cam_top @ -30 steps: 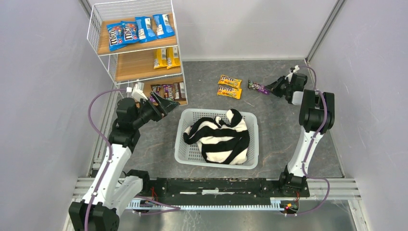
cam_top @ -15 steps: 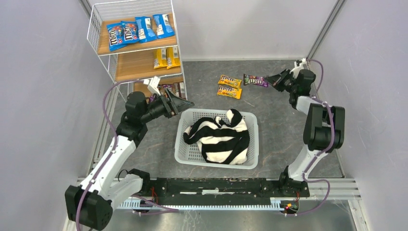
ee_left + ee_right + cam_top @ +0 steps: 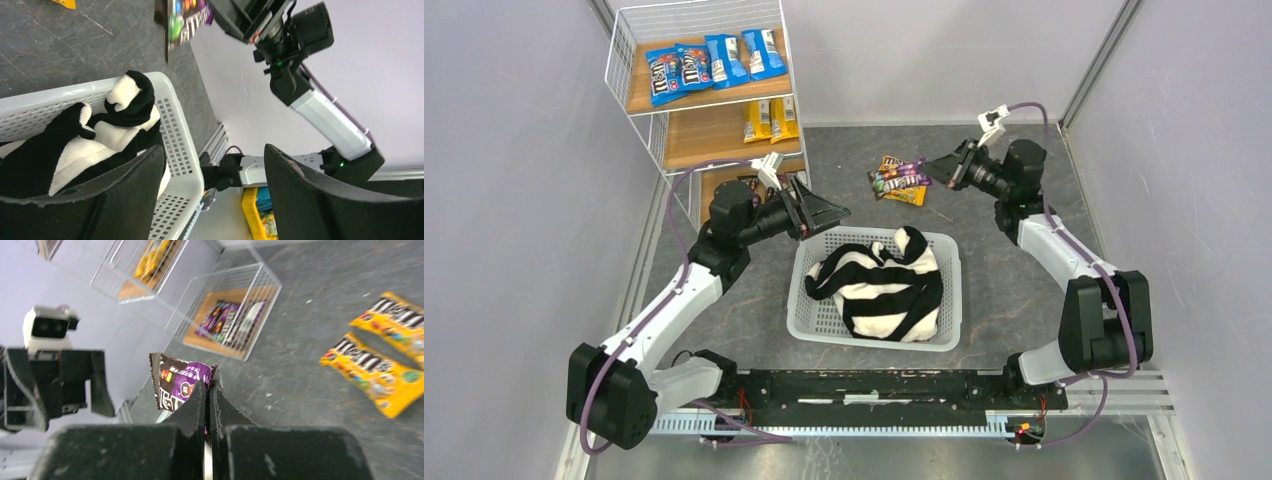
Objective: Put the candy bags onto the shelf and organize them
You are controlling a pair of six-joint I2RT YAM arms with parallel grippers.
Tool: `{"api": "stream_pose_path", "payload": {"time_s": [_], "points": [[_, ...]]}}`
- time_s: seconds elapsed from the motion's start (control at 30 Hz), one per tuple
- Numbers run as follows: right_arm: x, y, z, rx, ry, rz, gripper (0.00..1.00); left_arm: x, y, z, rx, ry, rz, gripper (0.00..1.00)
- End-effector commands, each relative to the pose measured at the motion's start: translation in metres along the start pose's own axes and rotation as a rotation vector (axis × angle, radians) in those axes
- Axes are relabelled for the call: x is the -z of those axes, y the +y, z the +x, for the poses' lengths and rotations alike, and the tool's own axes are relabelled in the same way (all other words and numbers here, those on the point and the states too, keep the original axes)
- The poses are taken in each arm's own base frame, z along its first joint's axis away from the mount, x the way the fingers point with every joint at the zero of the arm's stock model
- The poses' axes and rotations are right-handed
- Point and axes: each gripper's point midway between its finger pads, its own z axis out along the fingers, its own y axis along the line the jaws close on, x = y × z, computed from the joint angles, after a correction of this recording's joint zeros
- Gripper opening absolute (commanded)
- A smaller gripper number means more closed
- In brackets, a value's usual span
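Note:
My right gripper [image 3: 936, 168] is shut on a dark purple candy bag [image 3: 897, 178] and holds it in the air above the floor; the bag also shows in the right wrist view [image 3: 181, 380] and at the top of the left wrist view [image 3: 186, 19]. Two yellow candy bags [image 3: 902, 190] lie on the floor under it, also in the right wrist view [image 3: 382, 371]. My left gripper [image 3: 832, 212] is open and empty, above the basket's far left corner, pointing at the right gripper. The shelf [image 3: 724, 100] holds blue bags [image 3: 706, 62] on top, yellow bags [image 3: 770, 119] in the middle, purple-brown bags [image 3: 235, 321] at the bottom.
A white lattice basket [image 3: 816, 318] with a black-and-white striped cloth [image 3: 882, 286] stands mid-floor between the arms. Grey walls close in on both sides. A black rail [image 3: 874, 385] runs along the near edge.
My right gripper has swung left with the purple bag, from the far right to above the yellow bags. My left gripper has moved right from the bottom shelf toward the basket.

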Motion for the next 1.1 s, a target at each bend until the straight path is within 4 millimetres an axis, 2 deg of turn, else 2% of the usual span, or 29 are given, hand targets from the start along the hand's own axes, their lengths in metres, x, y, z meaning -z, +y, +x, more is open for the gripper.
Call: {"api": "stream_pose_path", "payload": {"time_s": [0.0, 0.07, 0.13, 0.2, 0.4, 0.5, 0.77, 0.9, 0.93, 1.03, 1.07], "points": [[-0.003, 0.044, 0.021, 0.001, 0.037, -0.108, 0.0, -0.005, -0.005, -0.009, 0.085, -0.07, 0.03, 0.79], [-0.006, 0.06, 0.03, -0.02, 0.049, -0.152, 0.0, -0.003, 0.0, -0.013, 0.118, -0.151, 0.035, 0.79], [-0.009, 0.074, 0.038, -0.026, 0.062, -0.178, 0.0, 0.003, -0.005, -0.02, 0.136, -0.239, 0.081, 0.79], [-0.012, 0.085, 0.046, -0.026, 0.074, -0.197, 0.0, 0.004, 0.002, -0.02, 0.151, -0.272, 0.072, 0.79], [-0.017, 0.096, 0.063, -0.054, 0.103, -0.229, 0.0, -0.003, 0.019, -0.014, 0.181, -0.248, 0.012, 0.74], [-0.02, 0.098, 0.071, -0.068, 0.121, -0.242, 0.0, -0.005, 0.023, -0.012, 0.201, -0.248, 0.008, 0.64], [-0.021, 0.098, 0.076, -0.081, 0.128, -0.248, 0.0, -0.011, 0.046, -0.003, 0.246, -0.213, -0.072, 0.41], [-0.021, 0.094, 0.081, -0.087, 0.134, -0.238, 0.02, -0.013, 0.05, -0.001, 0.257, -0.204, -0.083, 0.29], [-0.021, 0.092, 0.083, -0.088, 0.137, -0.235, 0.04, -0.013, 0.051, -0.001, 0.258, -0.202, -0.084, 0.25], [-0.023, 0.085, 0.087, -0.078, 0.153, -0.212, 0.2, -0.013, 0.052, -0.002, 0.258, -0.206, -0.091, 0.13], [-0.024, 0.082, 0.089, -0.072, 0.158, -0.204, 0.23, -0.012, 0.053, -0.002, 0.263, -0.207, -0.096, 0.1]]}}
